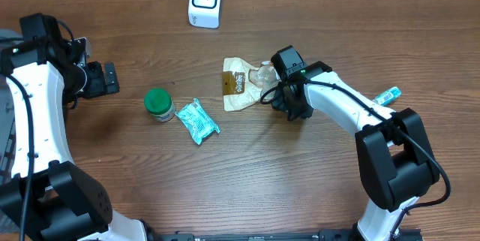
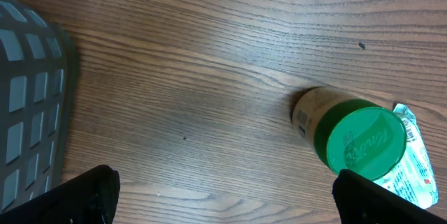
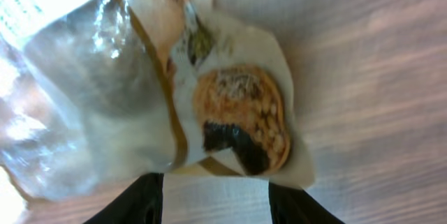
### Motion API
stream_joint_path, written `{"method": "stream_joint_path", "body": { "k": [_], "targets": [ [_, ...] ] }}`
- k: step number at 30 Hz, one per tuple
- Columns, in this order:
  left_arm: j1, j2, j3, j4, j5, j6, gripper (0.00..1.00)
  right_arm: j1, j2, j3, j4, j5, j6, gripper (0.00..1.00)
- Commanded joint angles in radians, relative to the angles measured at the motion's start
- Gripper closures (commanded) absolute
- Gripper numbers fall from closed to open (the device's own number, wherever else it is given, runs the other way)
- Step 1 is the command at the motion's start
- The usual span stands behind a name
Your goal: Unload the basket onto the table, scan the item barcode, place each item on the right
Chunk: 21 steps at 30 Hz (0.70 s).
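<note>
**Wood-grain table [image 1: 247, 188] with two arms.**

**Right claw [image 1: 270, 95].** Its two dark fingers [image 3: 140, 199] straddle the near edge of the single snack pouch [image 1: 241, 83]. Whether they pinch the film or merely bracket it cannot be told. The pouch lies directly ahead of this claw, at its fingertips. It is a flat, crinkled sachet of cream film with a brown band and a glossy clear window. A printed picture on it shows a round, seeded biscuit with a dark smear. One small teal tube [image 1: 388, 95] lies behind this claw, beside the arm.

**Left claw [image 1: 105, 79].** The fingers are spread wide with nothing between them. Ahead of it, nearer its right fingertip, stands one squat round jar [image 2: 360, 142] with a tan labelled body and an embossed green lid. Just beside the jar, on the side away from the claw, lies one teal packet [image 1: 197, 121] of crumpled wrapper. A grey gridded panel [image 2: 28, 112] lies off the left fingertip.

**Barcode scanner [image 1: 205, 1].** There is one, a white rounded block with a dark face. It stands well apart from both claws.
</note>
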Motion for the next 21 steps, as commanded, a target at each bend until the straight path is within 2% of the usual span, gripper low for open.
{"method": "stream_joint_path", "body": {
  "k": [1, 8, 10, 12, 17, 21],
  "targets": [
    [-0.007, -0.002, 0.001, 0.0, 0.007, -0.006, 0.0, -0.003, -0.003, 0.0, 0.08, 0.189, -0.011, 0.54],
    [-0.007, -0.002, 0.001, 0.0, 0.007, -0.006, 0.0, -0.003, 0.002, 0.0, 0.343, 0.257, -0.108, 0.57],
    [-0.007, -0.002, 0.001, 0.0, 0.007, -0.006, 0.0, -0.003, 0.003, 0.0, 0.393, 0.241, -0.11, 0.62],
    [-0.007, -0.002, 0.001, 0.0, 0.007, -0.006, 0.0, -0.003, 0.001, 0.005, 0.412, 0.158, -0.139, 0.63],
    [-0.007, -0.002, 0.001, 0.0, 0.007, -0.006, 0.0, -0.003, -0.032, 0.048, 0.326, -0.11, -0.141, 0.4],
    [-0.007, -0.002, 0.001, 0.0, 0.007, -0.006, 0.0, -0.003, -0.035, 0.053, 0.207, -0.218, 0.057, 0.31]
  ]
}}
